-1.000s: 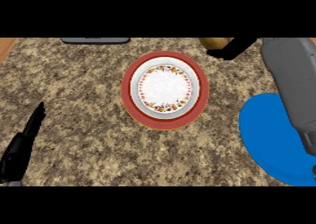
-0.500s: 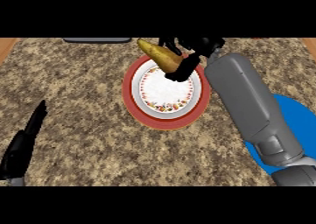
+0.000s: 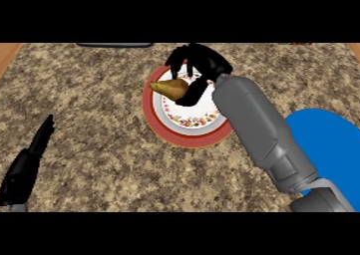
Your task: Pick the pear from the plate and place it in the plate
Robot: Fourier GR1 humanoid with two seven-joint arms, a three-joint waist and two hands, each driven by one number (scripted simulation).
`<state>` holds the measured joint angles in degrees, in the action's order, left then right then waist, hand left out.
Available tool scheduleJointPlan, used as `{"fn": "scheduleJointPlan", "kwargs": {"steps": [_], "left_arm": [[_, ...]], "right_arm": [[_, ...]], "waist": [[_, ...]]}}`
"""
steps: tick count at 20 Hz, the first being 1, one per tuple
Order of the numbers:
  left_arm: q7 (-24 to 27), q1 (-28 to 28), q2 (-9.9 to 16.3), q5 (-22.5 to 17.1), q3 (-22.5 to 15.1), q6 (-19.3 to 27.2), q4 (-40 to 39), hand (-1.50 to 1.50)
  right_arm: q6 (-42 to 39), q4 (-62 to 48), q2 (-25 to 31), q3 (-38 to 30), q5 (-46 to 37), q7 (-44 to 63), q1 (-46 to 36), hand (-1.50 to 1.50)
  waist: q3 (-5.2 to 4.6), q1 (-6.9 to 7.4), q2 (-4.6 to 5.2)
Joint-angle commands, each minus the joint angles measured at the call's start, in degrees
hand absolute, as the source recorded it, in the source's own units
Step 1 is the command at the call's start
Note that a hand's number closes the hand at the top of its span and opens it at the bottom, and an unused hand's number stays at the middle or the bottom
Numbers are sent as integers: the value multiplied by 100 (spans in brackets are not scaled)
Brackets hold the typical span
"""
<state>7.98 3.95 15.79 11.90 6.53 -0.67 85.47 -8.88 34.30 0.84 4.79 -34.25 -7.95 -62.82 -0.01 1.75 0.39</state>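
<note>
Two hands show: our right hand curls round the pear, holding it over the red-rimmed plate's far-left edge. Our left hand rests with straight fingers at lower left; a blue plate lies right.

The right hand sits in the upper middle of the frame, fingers curled downward in a closed grasp, its grey forearm running up from the lower right; the left hand rests at the lower left edge, fingers straight
</note>
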Motion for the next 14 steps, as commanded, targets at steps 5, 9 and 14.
{"fn": "scheduleJointPlan", "kwargs": {"steps": [5, 9, 14], "left_arm": [[-212, -339, -46, 110, 18, 29, -67, 0], [-82, -282, -27, 147, 80, 89, -175, 0], [-89, 119, -106, 100, 12, 1, 108, 0]], "right_arm": [[774, -554, -82, 274, 856, -127, -114, -150], [854, -496, -31, -618, 1352, -450, -164, -150], [972, -429, 458, -1241, 1868, -206, -146, -150]], "waist": [[2, 7, -5], [3, -57, 12], [4, -83, -19]]}}
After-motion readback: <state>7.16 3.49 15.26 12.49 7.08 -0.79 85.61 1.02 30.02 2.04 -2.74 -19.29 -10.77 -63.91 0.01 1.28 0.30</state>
